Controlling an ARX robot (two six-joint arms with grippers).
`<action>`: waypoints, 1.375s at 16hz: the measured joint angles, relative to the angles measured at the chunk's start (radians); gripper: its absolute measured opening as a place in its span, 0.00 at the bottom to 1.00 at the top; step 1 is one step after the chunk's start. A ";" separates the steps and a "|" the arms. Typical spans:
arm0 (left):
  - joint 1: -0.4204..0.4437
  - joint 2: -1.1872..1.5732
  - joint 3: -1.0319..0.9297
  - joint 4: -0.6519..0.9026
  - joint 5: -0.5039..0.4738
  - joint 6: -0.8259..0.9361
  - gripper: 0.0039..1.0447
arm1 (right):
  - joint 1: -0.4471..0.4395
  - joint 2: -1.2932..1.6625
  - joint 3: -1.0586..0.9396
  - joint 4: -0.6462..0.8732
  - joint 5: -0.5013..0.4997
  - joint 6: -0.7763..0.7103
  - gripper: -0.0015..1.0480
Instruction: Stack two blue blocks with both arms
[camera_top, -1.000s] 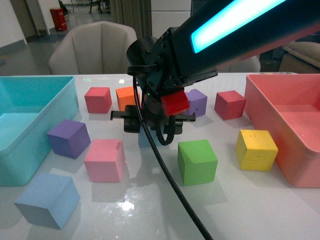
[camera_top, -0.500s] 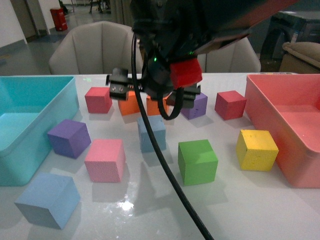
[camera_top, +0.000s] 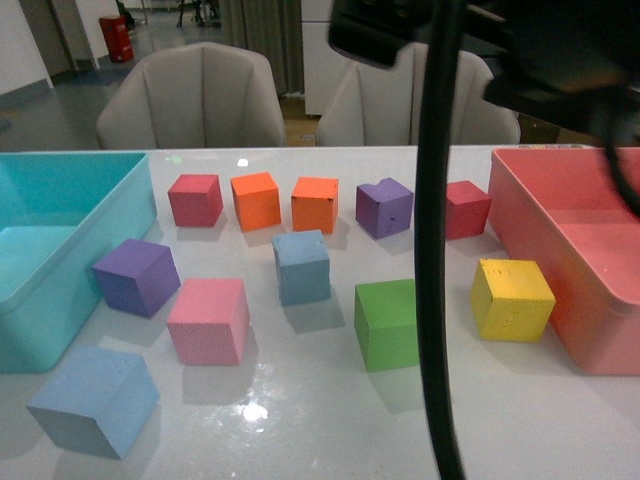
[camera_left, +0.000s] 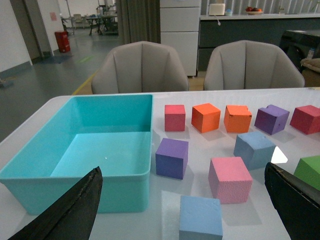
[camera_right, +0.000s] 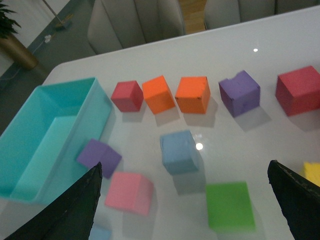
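Note:
One blue block (camera_top: 302, 266) stands in the middle of the table, and the other blue block (camera_top: 93, 400) lies at the front left by the teal bin. Both show in the left wrist view, near (camera_left: 201, 218) and further off (camera_left: 254, 149). The right wrist view shows the middle one (camera_right: 178, 151) from high above. My left gripper (camera_left: 182, 202) is open and empty, well above the table. My right gripper (camera_right: 184, 200) is open and empty, well above the table. In the front view only the right arm's dark bulk (camera_top: 500, 40), its gripper and its cable (camera_top: 435, 250) show.
A teal bin (camera_top: 60, 200) stands at the left and a pink bin (camera_top: 560, 210) at the right. Pink (camera_top: 208, 320), purple (camera_top: 136, 275), green (camera_top: 385, 322) and yellow (camera_top: 511, 298) cubes surround the middle block. Red, orange and purple cubes line the back.
The right arm has risen from the middle blue block and its gripper is now at the top of the front view. The block stays on the table.

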 joint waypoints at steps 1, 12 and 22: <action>0.000 0.000 0.000 0.000 0.000 0.000 0.94 | 0.012 -0.114 -0.105 -0.003 0.017 -0.008 0.94; 0.000 0.000 0.000 0.000 0.000 0.000 0.94 | -0.374 -0.818 -0.756 0.280 0.016 -0.401 0.18; 0.000 0.000 0.000 0.000 0.000 0.000 0.94 | -0.513 -1.143 -0.884 0.121 -0.144 -0.418 0.02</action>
